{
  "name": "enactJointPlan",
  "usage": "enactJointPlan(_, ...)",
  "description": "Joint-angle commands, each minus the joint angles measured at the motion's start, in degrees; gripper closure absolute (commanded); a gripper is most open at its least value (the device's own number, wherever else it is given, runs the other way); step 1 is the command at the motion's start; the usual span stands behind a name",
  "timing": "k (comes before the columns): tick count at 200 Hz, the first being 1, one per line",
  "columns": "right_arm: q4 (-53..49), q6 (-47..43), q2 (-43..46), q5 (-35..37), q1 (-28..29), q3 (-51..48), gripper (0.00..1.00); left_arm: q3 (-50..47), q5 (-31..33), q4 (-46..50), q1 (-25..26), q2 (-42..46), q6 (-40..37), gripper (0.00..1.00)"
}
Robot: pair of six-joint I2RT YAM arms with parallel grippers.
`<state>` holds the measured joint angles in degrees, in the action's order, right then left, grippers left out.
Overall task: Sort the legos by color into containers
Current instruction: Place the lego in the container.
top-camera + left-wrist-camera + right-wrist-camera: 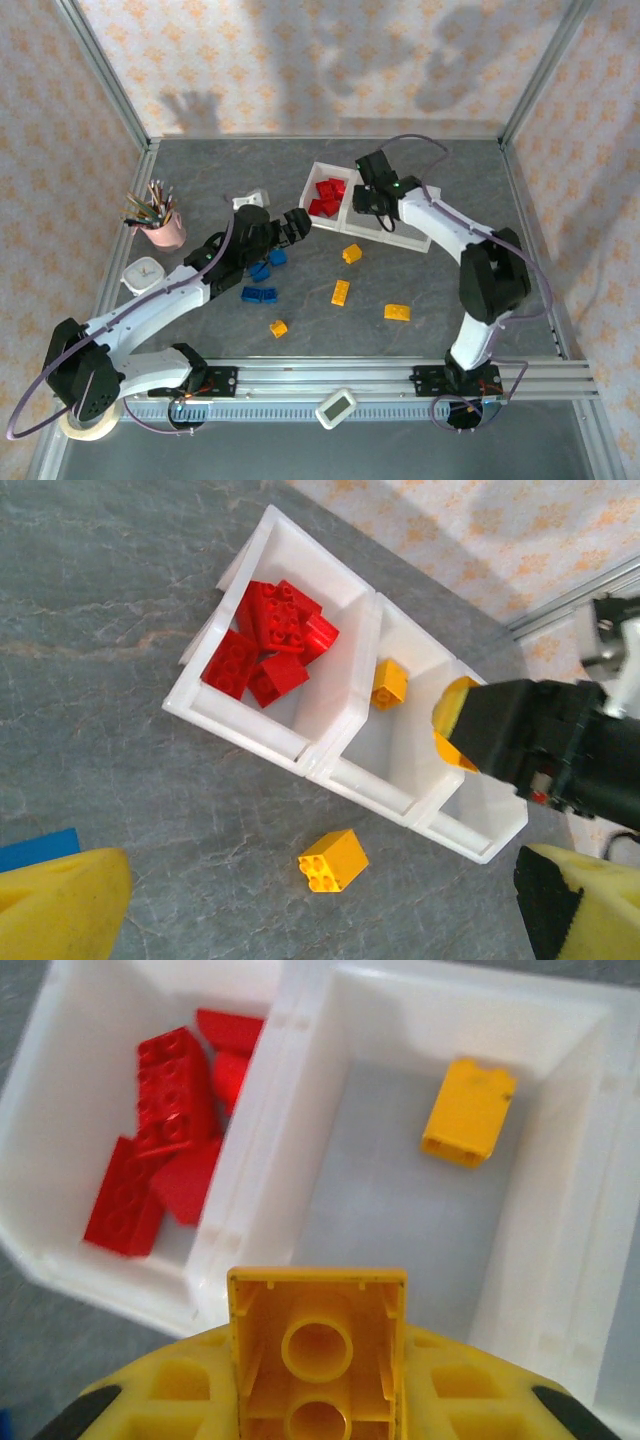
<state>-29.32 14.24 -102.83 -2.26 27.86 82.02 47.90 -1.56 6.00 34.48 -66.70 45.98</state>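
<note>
Legos (340, 292) lie loose before the containers (410, 240); pencil cup (168, 233) stands well left.

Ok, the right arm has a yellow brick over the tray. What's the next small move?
Probably just open the right gripper and drop the held brick. It hangs over the middle compartment, where a loose yellow brick already lies, and the red bricks fill the compartment beside it.

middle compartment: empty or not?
Not empty: one yellow brick lies inside the middle compartment; the right gripper holds a second yellow brick.
</note>
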Motion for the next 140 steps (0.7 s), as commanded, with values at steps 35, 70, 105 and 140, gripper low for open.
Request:
enactJointPlan(35,0.26,-2.5,-8.98,4.13,-1.75,7.85,0.7,2.11,-2.5,-0.63,-2.3,-2.88,-2.03,0.01)
enactJointPlan(70,-0.22,-2.63,-11.32,5.17,-2.19,10.99,0.59,1.69,-2.86,-1.19,-3.16,-2.65,-2.21,0.01)
enactJointPlan(105,0.23,-2.78,-8.64,2.97,-2.11,10.71,0.51,1.59,-2.44,-0.43,-3.37,-1.72,-2.38,0.01)
enactJointPlan(140,-0.07,-2.28,-3.93,0.69,-0.87,7.24,0.48,0.79,-2.22,0.33,-3.37,-0.07,-1.9,0.01)
